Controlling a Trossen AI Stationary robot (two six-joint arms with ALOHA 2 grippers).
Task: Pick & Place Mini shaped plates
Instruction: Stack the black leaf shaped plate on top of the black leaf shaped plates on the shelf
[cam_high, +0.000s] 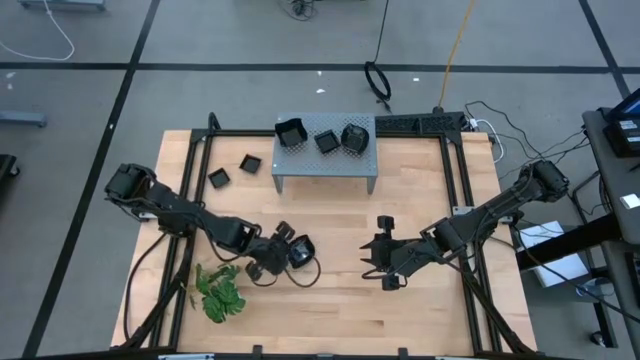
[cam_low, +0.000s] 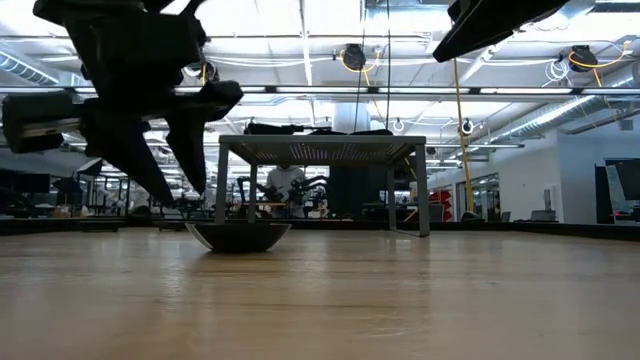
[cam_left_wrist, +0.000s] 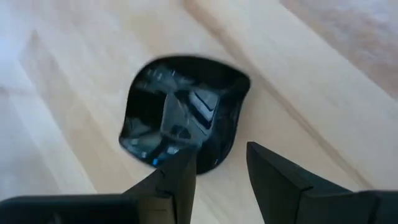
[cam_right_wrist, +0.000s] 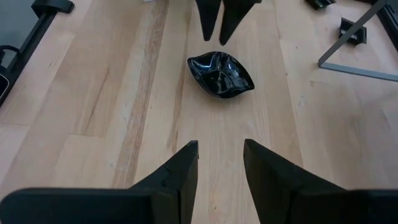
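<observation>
A glossy black dish (cam_left_wrist: 183, 112) with a wavy, pinched rim is seen on the pale wood table (cam_high: 420, 200), just ahead of the left claw (cam_left_wrist: 217, 168). The claw's dark, wedge-shaped fingers (cam_left_wrist: 180, 177) are parted and nothing is held between them; they are poised just above the dish's near edge. In the low view the dish (cam_low: 238, 236) is shown resting flat on the boards, apart from the fingers. The right claw (cam_right_wrist: 219, 168) is held open and empty, well apart from the dish (cam_right_wrist: 221, 76), which lies straight ahead of it. Beyond both claws, three more black dishes (cam_high: 326, 139) are set on the grey perforated metal stand (cam_high: 325, 165), and two small square ones (cam_high: 250, 163) lie on the wood beside it. A green leafy sprig (cam_high: 220, 292) lies on the near side of the left arm.
</observation>
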